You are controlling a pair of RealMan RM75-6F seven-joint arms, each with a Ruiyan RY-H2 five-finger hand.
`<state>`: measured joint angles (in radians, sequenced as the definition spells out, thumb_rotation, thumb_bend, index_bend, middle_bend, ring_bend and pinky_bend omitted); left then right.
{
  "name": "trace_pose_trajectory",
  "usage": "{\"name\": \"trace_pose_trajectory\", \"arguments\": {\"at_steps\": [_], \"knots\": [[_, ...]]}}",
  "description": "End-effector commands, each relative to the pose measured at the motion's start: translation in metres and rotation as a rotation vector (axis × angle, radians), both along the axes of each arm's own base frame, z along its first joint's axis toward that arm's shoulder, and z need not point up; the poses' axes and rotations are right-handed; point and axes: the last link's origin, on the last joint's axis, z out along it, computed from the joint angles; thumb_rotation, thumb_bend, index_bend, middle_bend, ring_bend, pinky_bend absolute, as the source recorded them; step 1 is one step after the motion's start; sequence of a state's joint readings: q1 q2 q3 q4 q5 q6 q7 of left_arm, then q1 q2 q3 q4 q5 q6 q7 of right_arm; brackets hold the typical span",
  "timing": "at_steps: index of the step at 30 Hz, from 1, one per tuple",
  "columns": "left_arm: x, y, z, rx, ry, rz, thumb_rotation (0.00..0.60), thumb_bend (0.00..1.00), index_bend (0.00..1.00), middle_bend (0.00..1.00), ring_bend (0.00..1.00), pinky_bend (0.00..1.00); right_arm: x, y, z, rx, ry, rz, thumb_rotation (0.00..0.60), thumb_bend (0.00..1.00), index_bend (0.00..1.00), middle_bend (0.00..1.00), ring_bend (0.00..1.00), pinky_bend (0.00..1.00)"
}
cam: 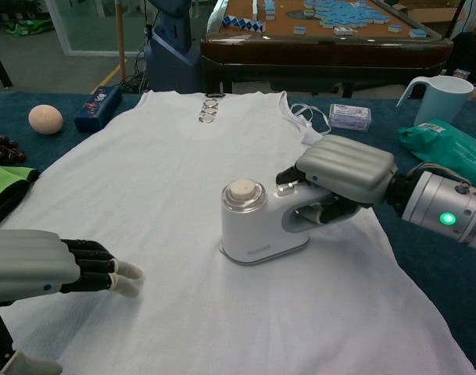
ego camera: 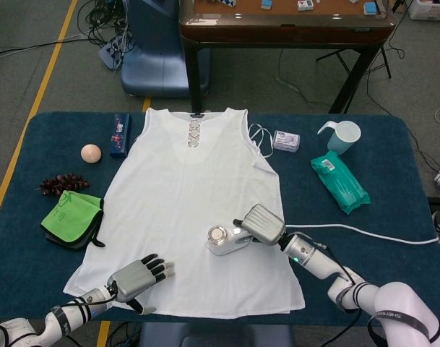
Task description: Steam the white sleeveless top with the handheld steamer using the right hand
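head view: white sleeveless top (ego camera: 194,210) lies flat on the blue table (ego camera: 393,202), neckline away from the robot; handheld steamer (ego camera: 224,239) stands on its lower right part, base on the cloth; right hand (ego camera: 261,223) is wrapped round the steamer's handle — fingers closed on it; left hand (ego camera: 136,275) rests on the hem at lower left, fingers loosely extended, holding nothing; white cord (ego camera: 364,233) trails right.

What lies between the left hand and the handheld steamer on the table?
Only bare white fabric of the sleeveless top. In the head view, nothing else sits between the left hand and the handheld steamer; the chest view agrees.
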<state>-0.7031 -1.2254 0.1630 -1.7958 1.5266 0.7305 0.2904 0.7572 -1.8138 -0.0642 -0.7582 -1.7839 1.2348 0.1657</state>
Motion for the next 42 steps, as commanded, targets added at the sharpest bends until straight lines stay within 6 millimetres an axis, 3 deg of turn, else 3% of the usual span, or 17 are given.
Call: {"name": "trace_pose_trajectory", "arguments": {"at_steps": [1, 12, 18, 27, 42], "knots": [[0.000, 0.000, 0.000, 0.000, 0.000, 0.000, 0.270, 0.21, 0.05, 0.00, 0.01, 0.00, 0.003, 0.003, -0.005, 0.007, -0.006, 0.012, 0.600, 0.57, 0.89, 0.94, 0.88, 0.81], [0.001, -0.003, 0.005, 0.004, 0.006, -0.001, 0.271, 0.21, 0.05, 0.00, 0.01, 0.00, 0.026, 0.022, -0.025, 0.072, -0.052, 0.086, 0.600, 0.57, 0.89, 0.94, 0.88, 0.81], [0.001, -0.006, 0.006, 0.004, 0.007, -0.002, 0.271, 0.21, 0.05, 0.00, 0.01, 0.00, 0.028, 0.033, -0.033, 0.108, -0.045, 0.114, 0.600, 0.57, 0.89, 0.94, 0.88, 0.81], [0.000, -0.007, 0.006, 0.003, 0.012, -0.001, 0.278, 0.21, 0.05, 0.00, 0.01, 0.00, 0.011, 0.047, -0.028, 0.132, -0.023, 0.123, 0.600, 0.57, 0.89, 0.94, 0.88, 0.81], [0.002, -0.009, 0.006, 0.001, 0.013, -0.006, 0.280, 0.21, 0.05, 0.00, 0.01, 0.00, -0.025, 0.054, -0.001, 0.088, 0.002, 0.075, 0.600, 0.57, 0.89, 0.94, 0.88, 0.81]]}}
